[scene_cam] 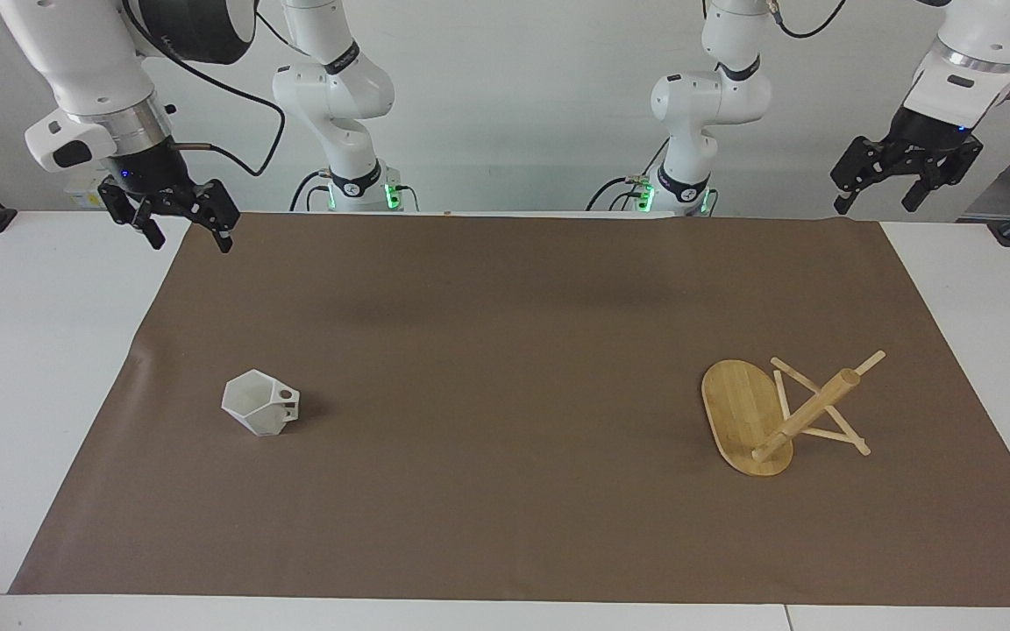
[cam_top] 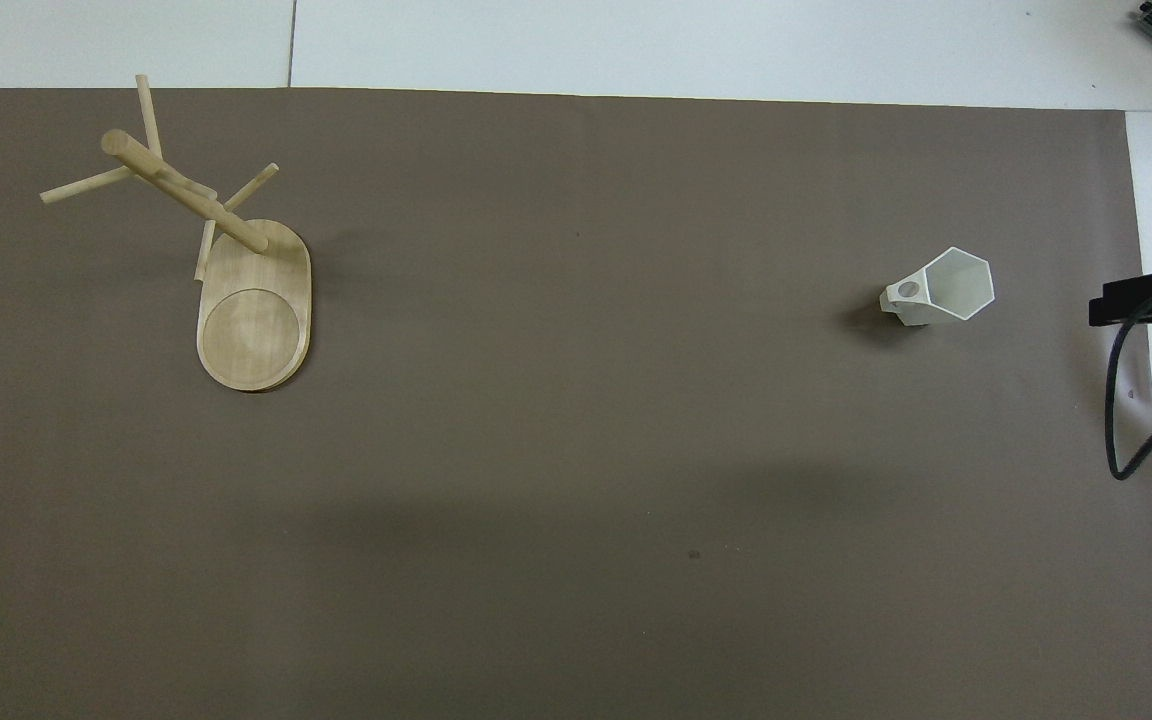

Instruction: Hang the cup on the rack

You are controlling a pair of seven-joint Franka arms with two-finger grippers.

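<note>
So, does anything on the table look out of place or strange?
No: the rack is upright, its oval base flat on the table, toward the left arm's end. The cup stands apart from it, toward the right arm's end.

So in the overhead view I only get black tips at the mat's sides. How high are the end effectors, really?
Observer: The right end effector hangs well above the table, over the mat's edge at the right arm's end, not touching the cup.
Operator: And the left one?
Observer: The left end effector is just as high, over the left arm's end, clear of the rack.
Operator: Holding anything?
Observer: No. Both are open and empty.
</note>
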